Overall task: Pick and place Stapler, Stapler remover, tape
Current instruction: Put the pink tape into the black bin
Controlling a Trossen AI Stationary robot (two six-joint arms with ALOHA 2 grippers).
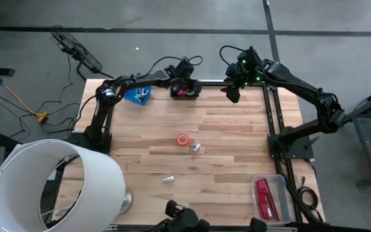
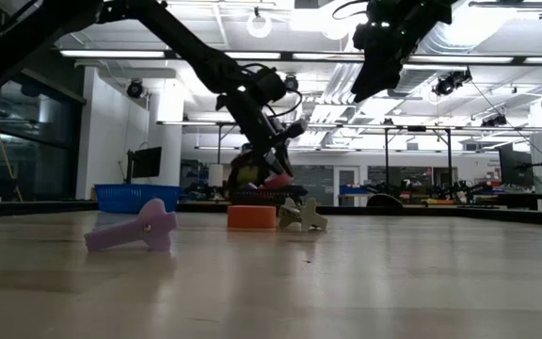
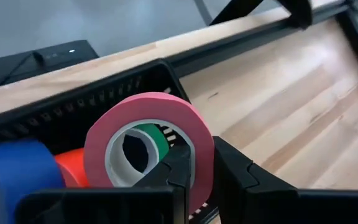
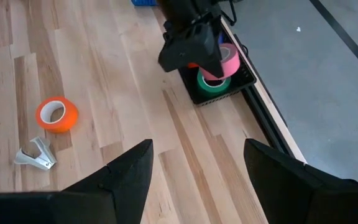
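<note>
A pink tape roll (image 3: 148, 124) sits in my left gripper (image 3: 204, 155) over a black basket (image 1: 185, 92) at the table's far edge. The basket holds blue (image 3: 11, 168), orange (image 3: 73, 171) and green (image 4: 211, 82) rolls. Another orange roll (image 1: 183, 139) lies flat at mid-table. A silvery staple remover (image 1: 196, 148) lies beside it, and a second remover (image 1: 168, 180) lies nearer the near edge. The red stapler (image 1: 263, 195) lies in a clear tray (image 1: 282, 187) at the near right corner. My right gripper (image 4: 197, 162) hangs open above the table's far right part. My left gripper pinches the pink roll's wall (image 3: 201, 146), with one finger (image 3: 176, 168) in the ring's hole and the other (image 3: 238, 177) outside. The roll stands on edge, lifted over the black basket (image 4: 229, 93). Its lowest part is hidden by the fingers.
A blue tray (image 1: 137, 95) sits left of the basket on the far edge. A large white lampshade (image 1: 50, 187) covers the near left corner. A black frame rail (image 1: 270, 116) runs along the table's right side. Bare wood lies between the basket and the orange roll.
</note>
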